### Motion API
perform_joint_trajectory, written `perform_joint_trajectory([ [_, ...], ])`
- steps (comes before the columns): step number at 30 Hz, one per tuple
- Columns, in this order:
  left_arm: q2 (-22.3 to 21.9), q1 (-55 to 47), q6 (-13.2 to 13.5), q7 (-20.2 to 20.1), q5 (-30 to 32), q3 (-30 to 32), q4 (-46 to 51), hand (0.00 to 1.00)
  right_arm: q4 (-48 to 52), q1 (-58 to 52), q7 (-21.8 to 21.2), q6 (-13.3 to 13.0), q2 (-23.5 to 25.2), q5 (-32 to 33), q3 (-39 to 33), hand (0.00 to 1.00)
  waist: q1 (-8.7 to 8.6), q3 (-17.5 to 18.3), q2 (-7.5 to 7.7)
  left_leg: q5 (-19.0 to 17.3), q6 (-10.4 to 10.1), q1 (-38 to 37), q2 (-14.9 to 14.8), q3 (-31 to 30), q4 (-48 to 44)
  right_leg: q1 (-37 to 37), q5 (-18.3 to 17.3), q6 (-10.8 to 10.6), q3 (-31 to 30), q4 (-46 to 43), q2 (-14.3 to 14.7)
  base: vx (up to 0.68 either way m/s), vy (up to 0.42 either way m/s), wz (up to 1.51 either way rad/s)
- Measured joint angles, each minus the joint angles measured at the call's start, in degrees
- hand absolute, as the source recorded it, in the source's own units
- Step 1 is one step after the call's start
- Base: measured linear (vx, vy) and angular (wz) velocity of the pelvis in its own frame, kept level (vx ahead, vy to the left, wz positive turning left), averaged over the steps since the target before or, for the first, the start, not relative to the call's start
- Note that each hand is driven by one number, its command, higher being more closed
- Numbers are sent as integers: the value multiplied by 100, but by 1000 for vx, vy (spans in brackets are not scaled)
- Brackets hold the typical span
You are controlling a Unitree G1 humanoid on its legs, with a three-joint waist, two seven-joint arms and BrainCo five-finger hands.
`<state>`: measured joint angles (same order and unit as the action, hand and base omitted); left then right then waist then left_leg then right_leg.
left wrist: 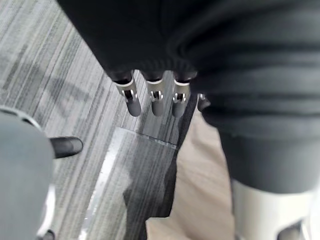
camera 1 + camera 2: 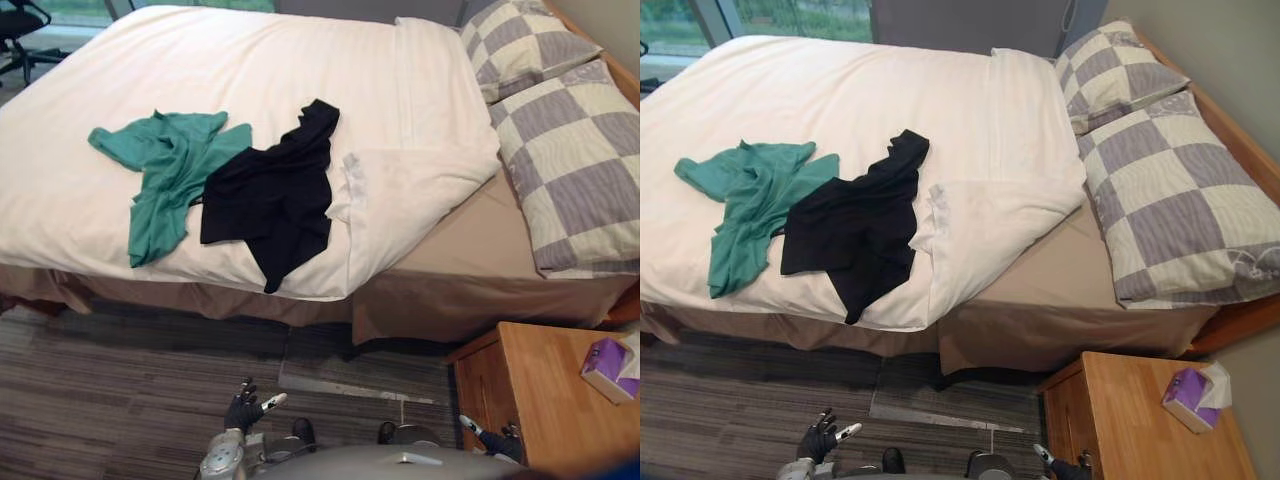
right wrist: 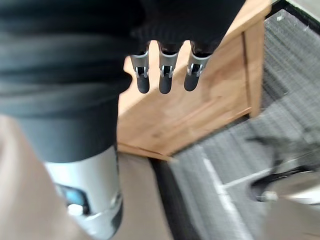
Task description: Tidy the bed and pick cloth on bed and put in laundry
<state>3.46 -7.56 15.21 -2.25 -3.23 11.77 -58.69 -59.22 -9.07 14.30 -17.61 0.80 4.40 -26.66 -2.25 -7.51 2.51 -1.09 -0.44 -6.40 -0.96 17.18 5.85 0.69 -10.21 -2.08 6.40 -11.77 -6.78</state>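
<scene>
While both arms hang low at 6 o'clock of the head views, the left hand (image 2: 243, 408) sits over the striped grey floor (image 2: 120, 390), its fingers (image 1: 157, 99) loosely straight and holding nothing. The right hand (image 2: 497, 437) is at 5 o'clock, just beside the wooden desk (image 2: 540, 400); its fingers (image 3: 165, 80) are likewise relaxed, spread a little and empty.

On the bed (image 2: 450, 250), both cloths lie on the white duvet (image 2: 200, 70) near its front edge. The black cloth (image 2: 275, 195) is crumpled around the centre of the view, one end trailing almost to the edge toward 6 o'clock. The green cloth (image 2: 165, 165) lies at its 9 o'clock, touching it and partly tucked under its edge. At 3 o'clock of the black cloth the duvet corner is folded back, baring the tan sheet. Two grey-and-cream checked pillows (image 2: 570, 170) lie at 2 o'clock. A purple tissue box (image 2: 605, 368) stands on the desk at 4 o'clock.
</scene>
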Motion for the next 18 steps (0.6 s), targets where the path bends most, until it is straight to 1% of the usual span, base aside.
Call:
perform_joint_trajectory([
  [1, -18, -21, -5, 1, -15, 11, 0, 0, 76, -5, -5, -53, -9, 29, 1, 0, -7, 15, -58, -13, -13, -40, -15, 46, 2, 47, 1, 0, -31, 65, 23, 132, -52, -24],
  [3, -49, -43, -6, -35, -76, 14, 0, 0, 115, -13, -1, -203, 82, 216, -5, 0, -7, 40, -123, -37, -37, -81, -28, 112, 4, 137, 4, 0, -67, 200, 53, 165, -49, -10],
  [5, -73, -43, -5, -44, -76, 5, 0, 0, 180, 41, 10, -289, 141, 355, 18, 0, 7, 47, -137, -51, -59, -157, -28, 122, 7, 242, 7, -1, -63, 315, 65, 149, -38, 3],
  [8, -97, -69, -6, 6, -81, -2, 8, 0, 818, 26, 452, -437, 144, 739, 240, 0, 9, 43, -139, -51, -65, -262, -35, 153, -19, 391, 44, -22, -66, 387, 74, 125, -26, 0],
  [9, -99, -80, -5, 18, -79, 0, 13, 0, 1121, 31, 608, -330, 135, 964, 248, 0, 5, 76, -144, -56, -73, -279, -55, 234, -19, 393, 83, -20, -76, 388, 91, 62, -11, -11],
  [10, -101, -79, 4, 16, -79, 3, 23, 0, 1294, 78, 621, 49, 76, 1388, 186, 0, 28, 127, -156, -59, -78, -284, -95, 330, -22, 380, 162, -21, -95, 403, 134, 39, -6, -10],
  [11, -101, -81, 5, 11, -99, 10, 39, 0, 1330, 82, 602, 72, 69, 1492, 69, 0, 42, 141, -181, -71, -99, -283, -130, 373, -23, 384, 216, -39, -97, 420, 168, 35, -3, -5],
  [12, -97, -102, 10, 6, -211, 48, 70, 0, 1325, 39, 607, -85, 115, 1491, -114, 0, 43, 138, -193, -89, -126, -281, -158, 444, -23, 385, 245, -43, -97, 432, 193, 0, 0, 0],
  [13, -107, -135, 10, -16, -311, 198, 71, 0, 1361, -69, 665, -380, 195, 1416, -259, 0, 18, 137, -192, -98, -141, -276, -169, 466, -23, 375, 248, -42, -100, 441, 200, 4, -19, -7],
  [14, -111, -170, 8, -34, -385, 281, 80, 0, 1506, -183, 780, -525, 249, 1229, -317, 0, 1, 135, -200, -102, -146, -278, -170, 488, -23, 372, 248, -42, -105, 444, 200, -11, -32, -11],
  [15, -128, -259, 8, -49, -484, 394, 178, 0, 1933, -339, 990, -733, 321, 891, -335, 0, -6, 120, -235, -111, -160, -268, -173, 517, -22, 367, 248, -42, -106, 445, 199, -47, -30, -16],
  [16, -143, -383, 10, -81, -535, 463, 335, 0, 2654, -556, 1113, -1039, 334, 546, -347, 0, -45, 113, -255, -155, -218, -258, -178, 566, 0, 351, 246, -43, -119, 445, 204, -66, -29, -21],
  [17, -146, -478, 23, -134, -553, 454, 436, 0, 3265, -651, 1149, -1142, 286, 371, -392, 0, -55, 119, -268, -259, -273, -253, -208, 587, 9, 322, 239, -39, -119, 449, 233, -78, -27, -26],
  [18, -136, -570, 37, -167, -577, 447, 554, 0, 4152, -657, 1199, -1149, 139, 77, -484, 0, -52, 125, -278, -366, -254, -256, -201, 597, 10, 316, 194, -8, -128, 452, 235, -59, -22, -17],
])
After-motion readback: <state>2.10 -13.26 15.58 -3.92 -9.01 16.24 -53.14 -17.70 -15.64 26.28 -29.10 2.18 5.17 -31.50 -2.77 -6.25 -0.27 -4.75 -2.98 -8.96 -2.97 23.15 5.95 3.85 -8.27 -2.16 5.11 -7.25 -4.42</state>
